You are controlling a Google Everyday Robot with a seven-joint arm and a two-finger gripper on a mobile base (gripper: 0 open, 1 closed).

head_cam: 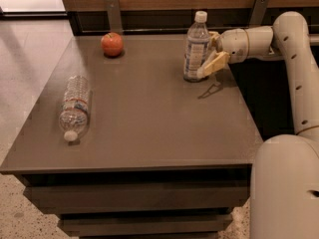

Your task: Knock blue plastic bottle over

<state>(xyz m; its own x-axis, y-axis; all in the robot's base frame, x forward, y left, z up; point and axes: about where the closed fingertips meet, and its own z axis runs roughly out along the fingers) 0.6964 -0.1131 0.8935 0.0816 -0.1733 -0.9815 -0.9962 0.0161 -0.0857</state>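
The robot's arm is creamy white, made of smooth round tubes with fat joints, and small dark dots run down its long part. Its hand is a pale yellow-tan piece at the arm's end, over the far right side of the counter. A big, round, white body sits below the arm.

Two bottles are being carried by one counter: a blue plastic bottle and a ribbed bottle. One apple is being carried too. One pincer is being held just beside the blue plastic bottle.
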